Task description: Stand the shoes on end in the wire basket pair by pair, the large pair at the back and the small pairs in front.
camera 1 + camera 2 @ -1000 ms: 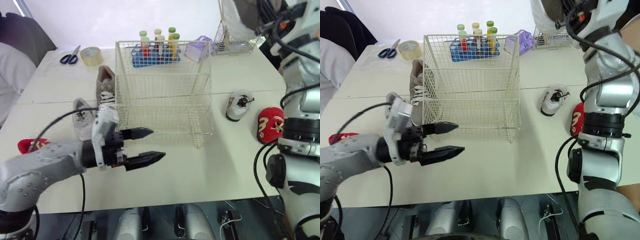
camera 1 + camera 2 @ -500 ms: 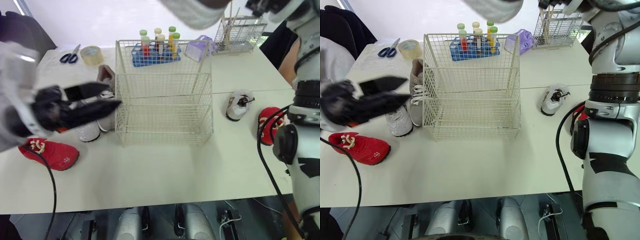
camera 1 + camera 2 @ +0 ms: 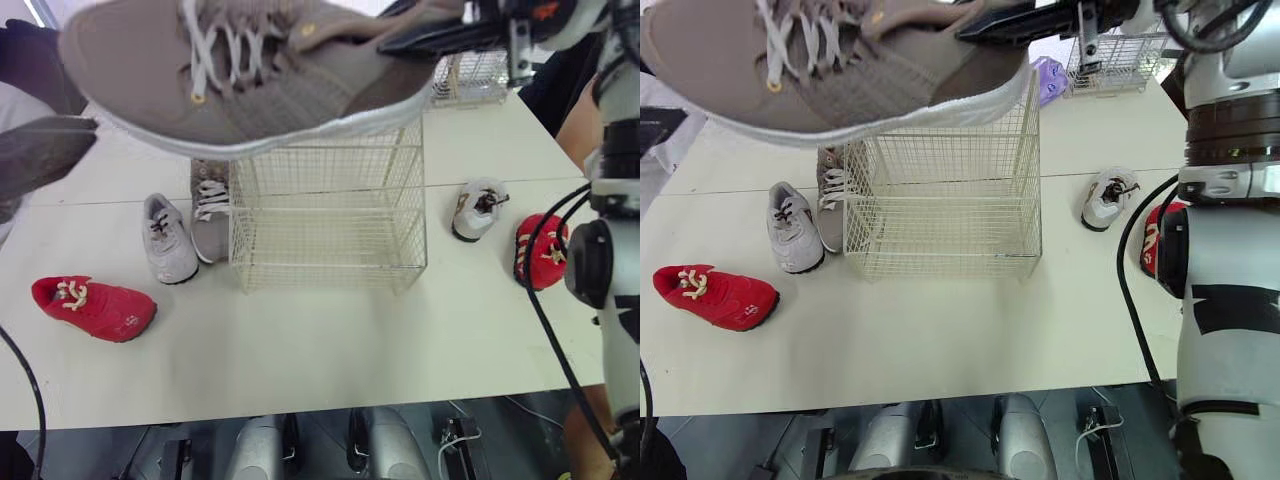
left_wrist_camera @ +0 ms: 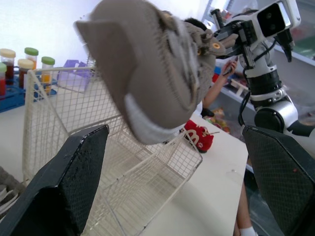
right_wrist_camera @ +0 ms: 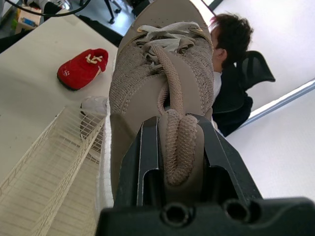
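The large taupe shoe [image 3: 260, 70] is gripped at its heel end by the right jaws, its toe pointing toward the wide-spread left jaws, with the wire basket [image 3: 330, 230] on the table [image 3: 330, 340] below them and the shoe's mate [image 3: 210, 200] just beside the basket, on the left jaws' side.

The big shoe [image 3: 270, 70] up in the air is taupe with a white sole, pale laces and gold eyelets. Wire basket [image 3: 330, 215] is cream. Left of the basket: a matching taupe shoe [image 3: 210, 205], a light grey sneaker [image 3: 168, 240] and a red shoe [image 3: 95, 305] with white laces. Right of the basket: a grey-and-white shoe [image 3: 478, 210] with black bits and a red slipper [image 3: 541, 250] with white squiggles.
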`<move>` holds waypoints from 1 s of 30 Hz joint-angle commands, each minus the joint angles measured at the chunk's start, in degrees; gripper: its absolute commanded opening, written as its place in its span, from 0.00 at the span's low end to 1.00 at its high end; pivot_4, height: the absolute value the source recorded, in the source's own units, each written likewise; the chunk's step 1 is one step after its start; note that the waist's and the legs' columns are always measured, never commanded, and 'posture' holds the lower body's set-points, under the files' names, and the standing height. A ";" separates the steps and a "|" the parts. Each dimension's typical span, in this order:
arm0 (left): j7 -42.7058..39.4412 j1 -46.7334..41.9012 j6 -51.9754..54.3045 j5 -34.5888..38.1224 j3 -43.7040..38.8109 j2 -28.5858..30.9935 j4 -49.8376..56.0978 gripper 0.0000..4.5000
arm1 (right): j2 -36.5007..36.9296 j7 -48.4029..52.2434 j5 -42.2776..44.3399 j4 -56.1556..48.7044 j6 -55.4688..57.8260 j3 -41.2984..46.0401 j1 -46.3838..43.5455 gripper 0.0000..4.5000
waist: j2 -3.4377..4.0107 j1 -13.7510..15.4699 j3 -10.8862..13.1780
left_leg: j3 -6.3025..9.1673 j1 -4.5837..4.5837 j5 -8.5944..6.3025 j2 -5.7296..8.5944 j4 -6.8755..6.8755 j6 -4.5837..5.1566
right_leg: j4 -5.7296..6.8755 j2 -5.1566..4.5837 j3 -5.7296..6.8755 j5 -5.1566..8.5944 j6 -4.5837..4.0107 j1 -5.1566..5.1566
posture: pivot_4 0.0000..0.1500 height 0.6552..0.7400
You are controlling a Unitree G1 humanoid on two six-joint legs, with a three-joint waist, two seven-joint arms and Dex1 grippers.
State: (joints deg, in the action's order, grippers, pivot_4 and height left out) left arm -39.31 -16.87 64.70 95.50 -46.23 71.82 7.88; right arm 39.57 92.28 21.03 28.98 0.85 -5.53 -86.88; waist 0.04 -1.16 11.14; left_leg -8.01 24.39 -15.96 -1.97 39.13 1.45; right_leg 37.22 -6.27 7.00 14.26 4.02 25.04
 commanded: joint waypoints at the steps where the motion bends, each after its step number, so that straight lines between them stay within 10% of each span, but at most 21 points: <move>1: 1.03 -2.84 -1.59 0.60 1.79 -0.59 -0.31 1.00 | 2.03 0.22 3.03 -4.29 0.42 1.09 -0.43 0.06 | 0.00 0.00 0.00 | 0.00 0.00 0.00 0.00 0.00 0.00 | 0.00 0.00 0.00 0.00 0.00 0.01 | 1.00 1.00; 15: -3.00 -10.63 -1.41 -3.91 11.58 -3.31 -3.24 1.00 | 3.94 0.22 7.06 -17.51 8.62 0.67 5.00 0.06 | -0.02 0.02 0.01 | -0.03 -0.01 0.01 0.01 0.02 0.00 | 0.08 0.02 0.03 0.00 0.00 0.03 | 1.00 1.00; 24: -3.97 -11.99 -0.50 -4.70 12.81 -5.97 -3.30 0.33 | 2.75 -0.15 6.38 -19.61 10.25 0.95 5.58 0.06 | -0.09 0.14 0.00 | -0.03 -0.01 0.02 0.04 0.06 0.00 | 0.10 -0.02 0.04 -0.01 0.01 0.01 | 1.00 1.00; 27: -1.99 -12.14 -0.94 -4.18 11.57 -7.34 -3.05 0.33 | 2.32 -0.95 4.98 -18.55 9.04 0.98 5.34 0.06 | -0.09 0.12 0.00 | -0.03 -0.01 0.02 0.03 0.06 0.00 | 0.11 -0.01 0.03 -0.01 0.01 0.01 | 1.00 1.00; 30: 1.17 -12.15 -2.07 -2.56 9.58 -9.30 -2.88 0.32 | 2.69 -3.16 2.52 -15.53 8.13 1.47 4.69 0.37 | -0.10 0.12 -0.01 | -0.03 -0.01 0.02 0.03 0.07 0.00 | 0.12 -0.02 0.02 -0.01 0.01 0.01 | 1.00 1.00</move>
State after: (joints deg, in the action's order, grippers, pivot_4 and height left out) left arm -38.00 -27.75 64.21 89.29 -32.85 62.61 2.91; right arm 41.63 91.27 24.68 11.92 9.67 -6.72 -80.41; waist -0.06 -1.05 11.14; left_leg -8.04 24.37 -15.94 -1.94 39.21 1.46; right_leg 37.34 -6.29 7.01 14.26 4.03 25.04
